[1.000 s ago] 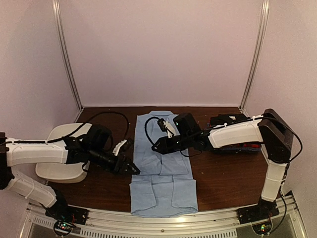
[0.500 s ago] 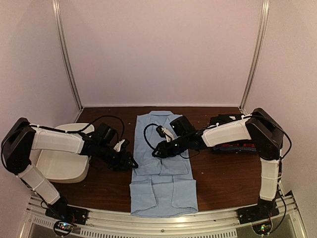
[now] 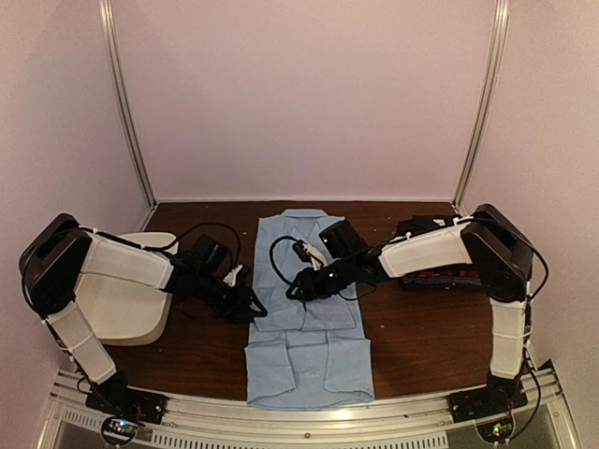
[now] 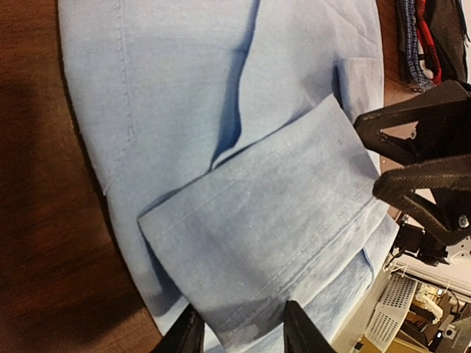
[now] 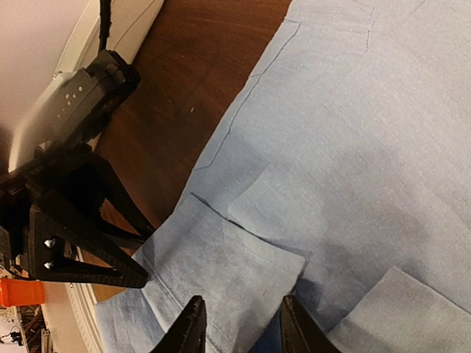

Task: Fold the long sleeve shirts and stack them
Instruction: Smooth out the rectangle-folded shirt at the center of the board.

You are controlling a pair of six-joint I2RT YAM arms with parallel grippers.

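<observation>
Both grippers low over the light blue collared button-front shirt [image 3: 314, 337]

The shirt's lying flat mid-table on the dark wooden table [image 3: 421, 327], collar at the far end. Left gripper [image 4: 243, 332] has its fingers spread over a folded cuff at the shirt's left edge. Right gripper [image 5: 239, 325] is spread too, just beside it over the cloth.

Left fingers [image 3: 253, 311] sit at the light blue shirt [image 3: 309, 351]'s left edge, right fingers [image 3: 293, 289] over its middle.

Shirt [image 3: 309, 323] flat mid-table, tub [image 3: 120, 311] to its left, folded shirts [image 3: 454, 278] to its right
</observation>
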